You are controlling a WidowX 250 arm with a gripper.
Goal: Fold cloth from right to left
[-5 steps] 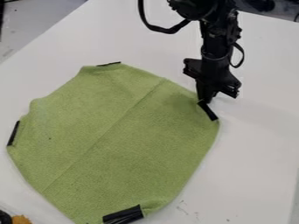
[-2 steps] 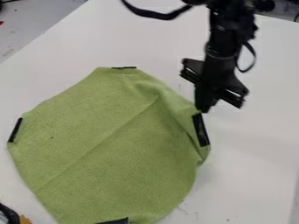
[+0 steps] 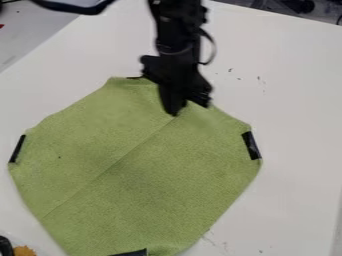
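Camera view: my pincer [image 3: 175, 107] hangs down over the upper part of the green cloth [image 3: 140, 175], its tip at the upper end of the long crease that slants across the fabric. Whether I have it spread or pressed together I cannot tell from here, nor can I tell whether any cloth is pinched in it. My black arm [image 3: 179, 37] comes in from the top edge of the view, with a black cable [image 3: 77, 8] curving off toward the upper left.

The cloth lies spread out on the white table [image 3: 294, 100], across the left and middle of the view, running down to the bottom edge. It has black strips at its borders: one on the left side [image 3: 17, 148], one on the right side [image 3: 251, 145], one at the bottom [image 3: 131, 253], and one at the top [image 3: 135, 77], partly hidden behind me. The crease runs from the lower left up toward my tip. In the bottom left corner sits a small orange thing [image 3: 25, 251], just beside a black one [image 3: 5, 247]
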